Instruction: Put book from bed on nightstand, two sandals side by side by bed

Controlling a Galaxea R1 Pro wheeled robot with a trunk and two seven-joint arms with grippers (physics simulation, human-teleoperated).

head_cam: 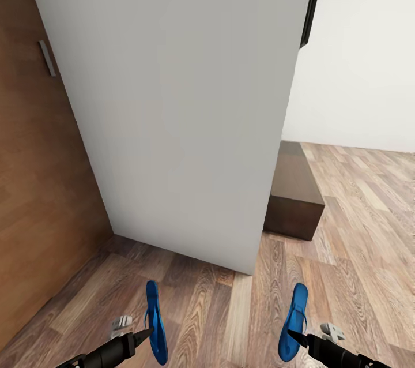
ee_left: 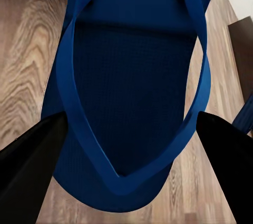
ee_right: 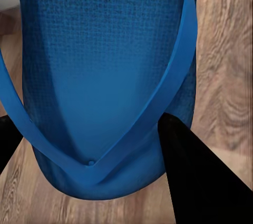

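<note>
I hold two bright blue sandals low over the wood-plank floor. My left gripper (head_cam: 147,333) is shut on the left sandal (head_cam: 154,322). In the left wrist view that sandal (ee_left: 132,76) sits strap side up, with a black finger (ee_left: 26,171) at each edge. My right gripper (head_cam: 291,334) is shut on the right sandal (head_cam: 295,316). The right wrist view has this sandal (ee_right: 100,66) pressed against a black finger (ee_right: 200,176). The book and the bed are out of view.
A white wall corner (head_cam: 184,108) juts out straight ahead, close to me. A brown wooden door (head_cam: 34,183) stands at the left. A low dark-brown piece of furniture (head_cam: 294,195) sits behind the corner at the right, with plank floor (head_cam: 369,241) beyond it.
</note>
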